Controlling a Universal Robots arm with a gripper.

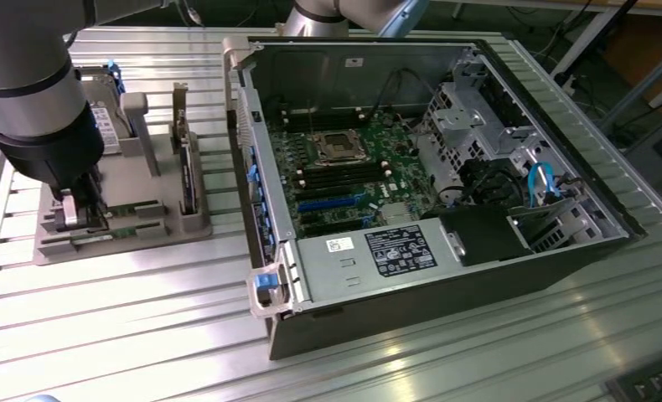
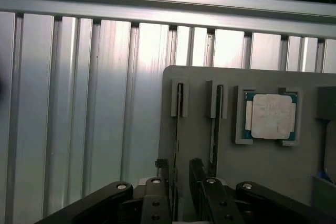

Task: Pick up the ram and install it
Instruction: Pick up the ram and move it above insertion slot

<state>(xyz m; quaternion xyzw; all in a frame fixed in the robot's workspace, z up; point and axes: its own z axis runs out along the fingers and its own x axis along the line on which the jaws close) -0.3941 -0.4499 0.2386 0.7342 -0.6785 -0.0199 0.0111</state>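
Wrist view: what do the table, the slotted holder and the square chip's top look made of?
Table: likely bare aluminium, ribbed silvery slats with a brushed sheen. Holder: probably plastic, flat matte grey, no glint. Chip: seemingly a dull pale metal lid on a green board.

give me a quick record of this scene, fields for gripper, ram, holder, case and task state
gripper: open, low over the holder, straddling one ram
ram: on edge in its holder slot, not lifted; second strip in the next slot
holder: grey, on the slatted table, also carries a cpu
case: open, on the exterior view's right of the holder, motherboard exposed
task state: ram not yet picked up or installed
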